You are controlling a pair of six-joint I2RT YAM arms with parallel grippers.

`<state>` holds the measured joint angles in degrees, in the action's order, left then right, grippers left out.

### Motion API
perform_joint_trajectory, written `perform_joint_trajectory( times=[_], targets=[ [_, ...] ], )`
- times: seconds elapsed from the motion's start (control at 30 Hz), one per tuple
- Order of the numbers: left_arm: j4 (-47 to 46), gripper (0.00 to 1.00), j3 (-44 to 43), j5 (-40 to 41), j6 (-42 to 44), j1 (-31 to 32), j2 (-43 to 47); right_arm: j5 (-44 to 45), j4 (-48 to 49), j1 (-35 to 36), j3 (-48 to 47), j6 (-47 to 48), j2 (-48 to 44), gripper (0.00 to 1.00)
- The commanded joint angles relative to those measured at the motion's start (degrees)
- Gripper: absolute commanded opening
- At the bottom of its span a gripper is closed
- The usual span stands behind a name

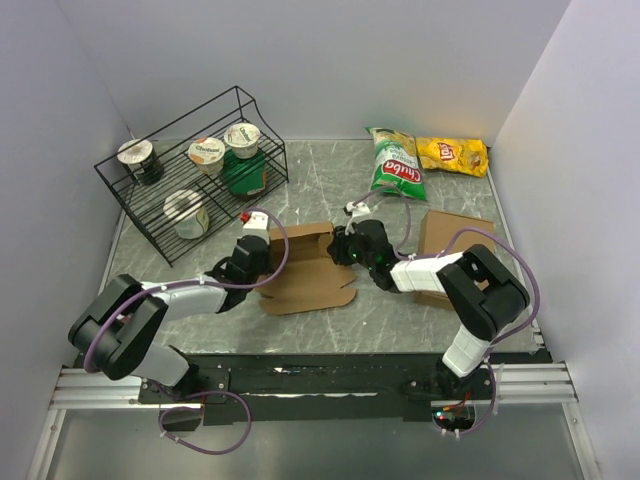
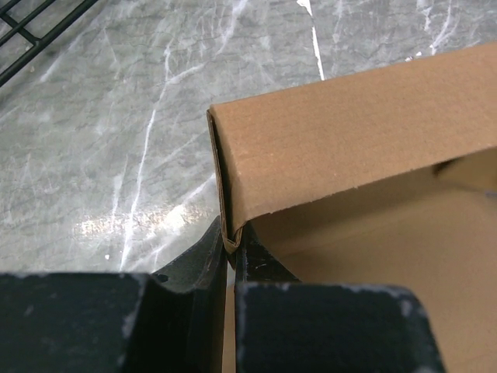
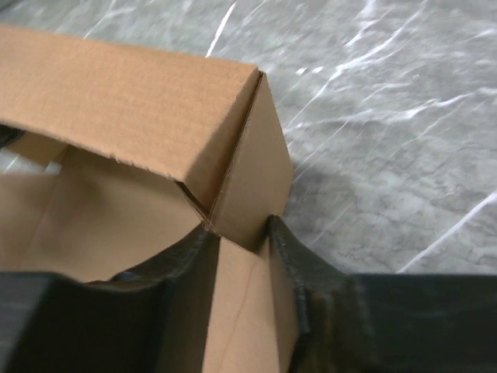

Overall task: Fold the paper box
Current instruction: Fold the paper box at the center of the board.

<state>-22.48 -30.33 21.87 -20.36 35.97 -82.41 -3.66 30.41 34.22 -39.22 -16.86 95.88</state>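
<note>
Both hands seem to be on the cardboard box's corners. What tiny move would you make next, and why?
Probably tip the overhanging flap further inward and down. The left hand pinches one corner of the paper box, the right hand straddles the other, and that flap between them is only half folded over the open inside.

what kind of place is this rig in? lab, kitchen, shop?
Most likely a lab test cell, not a real kitchen: plain white walls box in a marble-look table, and props are staged on it, a wire rack of cups and a green chip bag.
</note>
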Motion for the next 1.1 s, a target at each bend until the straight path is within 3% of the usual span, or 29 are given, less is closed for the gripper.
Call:
perform_joint_trajectory(
  times=[0.0,0.3,0.53,0.83,0.93,1.07],
  targets=[
    [-1.52,0.01,0.36,-0.51,0.76,2.35,-0.56,10.07,3.07,1.11,-3.58,-1.33,1.77,0.34],
    [-0.46,0.01,0.71,-0.24,-0.30,3.41,-0.03,17.10,3.16,1.47,-4.46,-2.21,3.26,0.25],
    [0.33,0.01,1.50,-0.07,-0.73,5.17,0.67,25.36,-3.77,1.64,-7.80,-6.60,4.93,0.06],
    [1.56,0.01,1.32,1.42,-1.88,6.49,1.02,33.44,-8.97,1.73,-9.47,-8.45,5.73,0.00],
    [0.43,0.01,2.02,-1.81,-0.04,6.49,2.78,36.00,-7.48,1.82,-8.42,-7.40,4.85,0.00],
    [3.30,0.01,1.15,-12.96,4.18,6.49,4.36,35.31,-1.95,2.17,-6.66,-2.83,4.32,0.00]
  ],
)
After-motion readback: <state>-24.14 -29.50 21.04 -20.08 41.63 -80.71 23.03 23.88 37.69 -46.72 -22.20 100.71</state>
